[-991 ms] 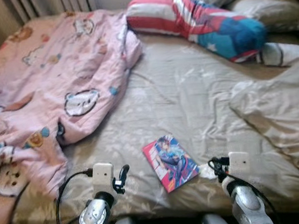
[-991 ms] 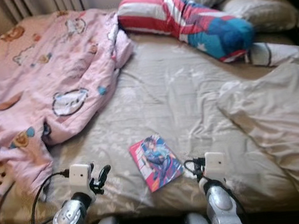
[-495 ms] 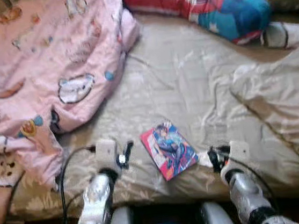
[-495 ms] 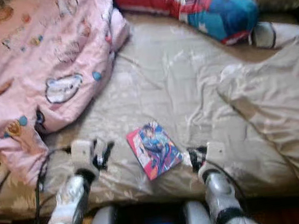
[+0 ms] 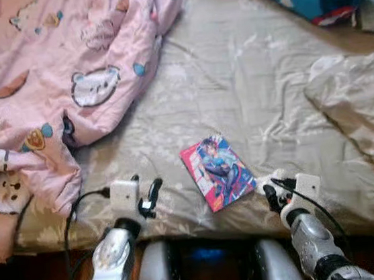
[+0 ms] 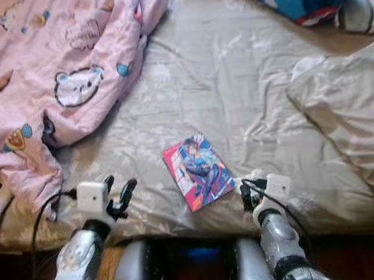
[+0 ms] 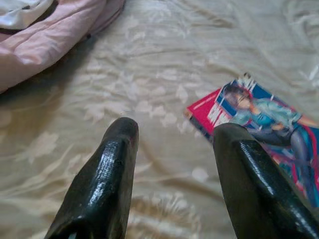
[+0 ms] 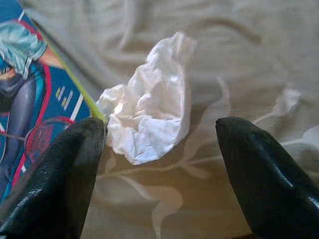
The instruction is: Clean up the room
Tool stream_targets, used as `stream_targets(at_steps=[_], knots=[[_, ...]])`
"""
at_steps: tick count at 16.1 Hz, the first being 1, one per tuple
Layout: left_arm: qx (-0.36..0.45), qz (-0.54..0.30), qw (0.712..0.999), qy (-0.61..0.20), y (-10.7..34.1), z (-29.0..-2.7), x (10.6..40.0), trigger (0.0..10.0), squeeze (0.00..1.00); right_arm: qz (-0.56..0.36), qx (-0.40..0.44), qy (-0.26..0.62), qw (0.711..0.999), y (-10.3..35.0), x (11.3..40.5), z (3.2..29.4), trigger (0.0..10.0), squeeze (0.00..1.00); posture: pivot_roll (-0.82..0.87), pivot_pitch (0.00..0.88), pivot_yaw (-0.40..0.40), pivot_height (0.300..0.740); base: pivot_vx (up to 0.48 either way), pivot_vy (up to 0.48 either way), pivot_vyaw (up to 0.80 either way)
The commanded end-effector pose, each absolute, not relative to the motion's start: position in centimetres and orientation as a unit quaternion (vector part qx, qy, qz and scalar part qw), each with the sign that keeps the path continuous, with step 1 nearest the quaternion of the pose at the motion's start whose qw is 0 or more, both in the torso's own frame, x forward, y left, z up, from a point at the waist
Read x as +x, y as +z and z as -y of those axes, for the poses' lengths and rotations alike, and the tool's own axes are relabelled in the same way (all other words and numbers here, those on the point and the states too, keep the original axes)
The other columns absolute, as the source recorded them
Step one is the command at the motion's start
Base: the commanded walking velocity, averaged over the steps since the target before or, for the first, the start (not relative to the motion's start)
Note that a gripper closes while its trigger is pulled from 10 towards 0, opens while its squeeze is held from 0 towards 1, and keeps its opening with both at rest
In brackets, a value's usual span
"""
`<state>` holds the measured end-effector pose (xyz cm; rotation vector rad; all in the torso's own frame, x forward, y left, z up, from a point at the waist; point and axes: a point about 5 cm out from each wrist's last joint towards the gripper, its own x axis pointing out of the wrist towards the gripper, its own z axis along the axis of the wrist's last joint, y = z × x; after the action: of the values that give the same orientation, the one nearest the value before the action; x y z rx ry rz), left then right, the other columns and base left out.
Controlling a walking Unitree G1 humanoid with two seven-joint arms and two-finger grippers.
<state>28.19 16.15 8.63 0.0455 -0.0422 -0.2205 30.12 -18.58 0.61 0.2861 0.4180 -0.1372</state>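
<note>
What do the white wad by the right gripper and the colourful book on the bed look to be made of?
The white wad looks like crumpled tissue or thin paper: matte, with soft irregular creases and ragged edges. The book looks like paper with a printed cover, flat with crisp straight edges; whether it is glossy is hard to tell. Both lie on the bed sheet.

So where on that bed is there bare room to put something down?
The widest bare sheet lies between the pink quilt, the beige duvet and the book. It is crowded by the right gripper, where a tissue touches the book.
</note>
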Motion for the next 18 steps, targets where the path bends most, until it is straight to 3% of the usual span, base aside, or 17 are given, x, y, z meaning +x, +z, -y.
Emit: stream_targets(at_steps=[1,7,8,9,10,18], knots=[[0.034,-0.006,0.993,-0.112,7.8,-16.5,27.0,10.0,0.0,-0.23,0.153,-0.08,0.958,-0.5,29.1,18.6,10.0,0.0,0.17,0.441,0.041,0.65,0.0,0.0,0.0],[0.044,-0.004,0.993,-0.105,9.4,-16.9,25.7,10.0,0.0,-0.234,0.152,-0.072,0.958,-0.4,29.4,18.2,10.0,0.0,0.21,0.5,0.055,0.65,0.0,0.0,0.0],[0.048,-0.006,0.993,-0.105,9.6,-17.0,25.6,10.0,0.0,-0.235,0.145,-0.064,0.959,-0.3,29.5,17.9,8.0,0.0,0.21,0.502,0.056,0.65,0.0,0.0,0.0],[0.05,-0.007,0.993,-0.103,9.7,-17.1,25.5,10.0,0.0,-0.235,0.143,-0.061,0.96,-0.2,29.6,17.9,1.3,0.0,0.21,0.506,0.056,0.65,0.0,0.0,0.0],[0.049,-0.007,0.994,-0.1,9.9,-17.2,25.6,10.0,0.0,-0.234,0.145,-0.064,0.959,-0.1,29.7,18.0,0.0,0.0,0.21,0.506,0.056,0.65,0.0,0.0,0.0],[0.042,-0.016,0.995,-0.093,10.2,-17.0,24.9,10.0,0.0,-0.236,0.136,-0.062,0.96,-0.3,29.5,17.8,0.0,0.0,0.23,0.525,0.057,0.65,0.0,0.0,0.0]])
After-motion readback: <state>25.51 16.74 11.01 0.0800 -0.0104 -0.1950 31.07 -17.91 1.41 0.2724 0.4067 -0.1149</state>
